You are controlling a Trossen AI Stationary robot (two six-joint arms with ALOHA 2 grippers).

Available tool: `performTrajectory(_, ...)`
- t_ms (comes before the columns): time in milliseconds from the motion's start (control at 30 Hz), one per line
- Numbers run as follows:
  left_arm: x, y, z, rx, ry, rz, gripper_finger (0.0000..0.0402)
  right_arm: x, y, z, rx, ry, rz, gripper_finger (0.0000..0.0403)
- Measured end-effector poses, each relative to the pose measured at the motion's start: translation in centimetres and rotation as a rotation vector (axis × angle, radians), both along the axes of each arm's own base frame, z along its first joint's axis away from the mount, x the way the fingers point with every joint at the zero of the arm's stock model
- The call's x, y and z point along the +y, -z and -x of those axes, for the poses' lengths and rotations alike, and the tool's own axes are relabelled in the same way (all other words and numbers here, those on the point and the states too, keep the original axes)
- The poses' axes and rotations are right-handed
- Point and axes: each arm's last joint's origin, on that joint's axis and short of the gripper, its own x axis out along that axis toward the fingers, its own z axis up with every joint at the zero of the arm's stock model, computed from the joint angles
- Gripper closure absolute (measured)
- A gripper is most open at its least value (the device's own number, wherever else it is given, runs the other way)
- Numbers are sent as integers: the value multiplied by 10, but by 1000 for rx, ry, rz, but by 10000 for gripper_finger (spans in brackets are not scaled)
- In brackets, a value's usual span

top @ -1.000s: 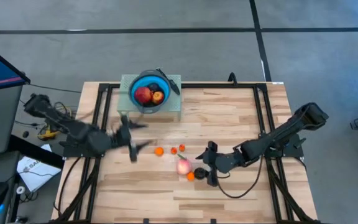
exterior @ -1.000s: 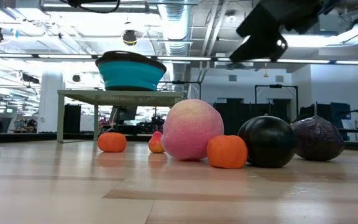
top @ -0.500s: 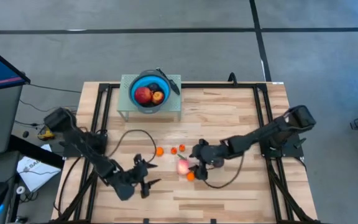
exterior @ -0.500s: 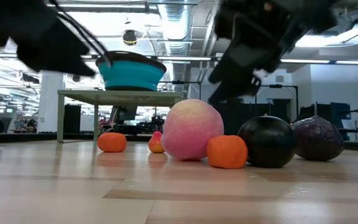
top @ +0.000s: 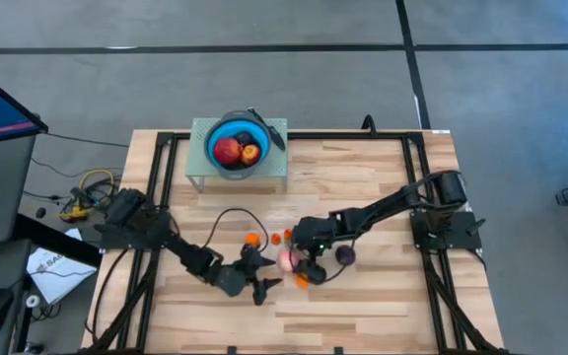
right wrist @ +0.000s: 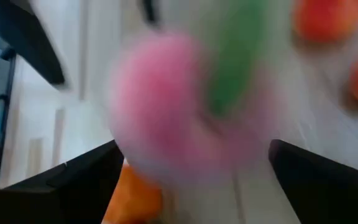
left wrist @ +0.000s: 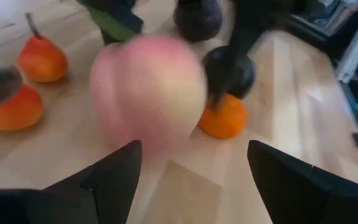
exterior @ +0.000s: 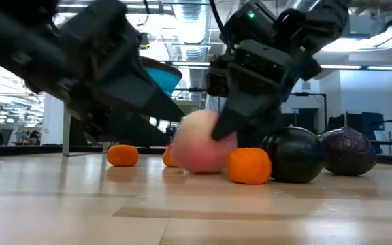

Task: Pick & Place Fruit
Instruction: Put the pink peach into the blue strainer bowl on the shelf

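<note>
The pink peach (top: 289, 260) lies on the wooden table (top: 363, 187), near the middle of its front part, and both grippers are close to it. The right gripper (top: 307, 258) is down at the peach from the side of the right arm; its two dark fingers (right wrist: 73, 186) stand wide apart with the peach between them, but the right wrist view is blurred, so I cannot say for sure if the fingers touch the fruit. The green leaf (right wrist: 232, 56) of the peach shows in this view. The left gripper (top: 261, 279) is just beside the peach on the other side, and its fingers (left wrist: 110, 180) are also spread wide, with nothing held between them. A small orange (exterior: 249, 167) touches the peach, or is very near to it, just beside the right gripper. A dark plum (exterior: 292, 155) sits next to this orange, and a second purple plum (exterior: 348, 152) is just beyond it. Three more small fruits, one orange and two red, lie on the far side of the left gripper. Well apart from both grippers, at the back of the table, a blue bowl (top: 217, 137) stands on a small raised stand (top: 274, 173), and it has a red apple (top: 227, 150) and other fruit inside.
</note>
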Motion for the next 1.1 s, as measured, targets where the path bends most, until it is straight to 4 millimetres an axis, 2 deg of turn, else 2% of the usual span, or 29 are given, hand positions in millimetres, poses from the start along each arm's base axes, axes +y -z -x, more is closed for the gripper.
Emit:
performTrajectory(133,9,3,-5,16,-4,13,117,8,3,-8,-105,-38,-5,16)
performTrajectory(333,9,3,-5,14,2,17,117,17,-8,-9,-209,-99,39,22)
performTrajectory(767,6,3,-4,17,8,12,117,24,-9,-5,-197,-81,129,45)
performTrajectory(833,4,-3,-2,8,17,13,117,22,-9,-5,-193,-68,124,42)
performTrajectory(1100,2,-50,4,-109,75,-29,117,8,-9,-8,-175,-41,68,10)
